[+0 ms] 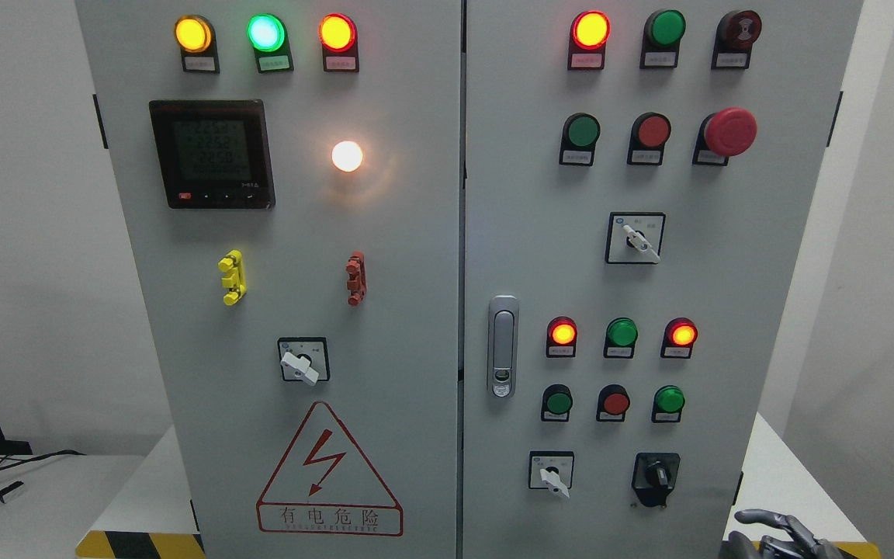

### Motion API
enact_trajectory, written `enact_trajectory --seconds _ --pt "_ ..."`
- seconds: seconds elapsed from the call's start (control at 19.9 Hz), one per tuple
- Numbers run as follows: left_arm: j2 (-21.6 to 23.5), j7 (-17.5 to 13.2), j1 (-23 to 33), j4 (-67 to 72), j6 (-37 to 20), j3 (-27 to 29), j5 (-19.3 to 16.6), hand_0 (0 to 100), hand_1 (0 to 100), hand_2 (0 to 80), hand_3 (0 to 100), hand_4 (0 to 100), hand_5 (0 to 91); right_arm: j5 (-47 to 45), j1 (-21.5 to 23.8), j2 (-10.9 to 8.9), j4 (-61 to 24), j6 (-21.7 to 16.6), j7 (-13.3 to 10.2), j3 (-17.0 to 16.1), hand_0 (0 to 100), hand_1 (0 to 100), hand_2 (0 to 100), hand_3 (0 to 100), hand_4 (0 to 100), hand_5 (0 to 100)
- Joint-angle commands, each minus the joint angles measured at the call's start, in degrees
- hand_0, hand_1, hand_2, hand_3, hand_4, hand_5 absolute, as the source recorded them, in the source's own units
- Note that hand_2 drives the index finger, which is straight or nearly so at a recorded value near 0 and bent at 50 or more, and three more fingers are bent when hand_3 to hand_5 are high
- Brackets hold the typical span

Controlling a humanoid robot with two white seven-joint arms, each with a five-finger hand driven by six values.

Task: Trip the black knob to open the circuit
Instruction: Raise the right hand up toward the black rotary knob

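The small black rotary knob sits on its black plate at the lower right of the tall grey metal electrical cabinet, on the right door, just right of a white-handled selector switch; the robot's dark grey right hand shows at the bottom right corner, below and to the right of the knob and apart from it, its fingers loosely extended and holding nothing; above the knob, a row of round red and green push buttons.
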Motion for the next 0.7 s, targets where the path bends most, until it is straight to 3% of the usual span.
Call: enact_trajectory --seconds 0.0,0.65 --pt "0.01 0.04 0.0 0.0 0.03 0.0 -1.76 12 39 0.0 0 0 0.0 0.68 -2.88 0.06 5.6 -0.03 -0.55 4.79 28 67 44 100 100 96" --pt "0.01 0.04 0.0 0.0 0.03 0.0 -1.76 12 39 0.0 0 0 0.0 0.68 -6.92 0.32 9.47 0.05 -1.96 8.14 32 67 43 100 100 96"
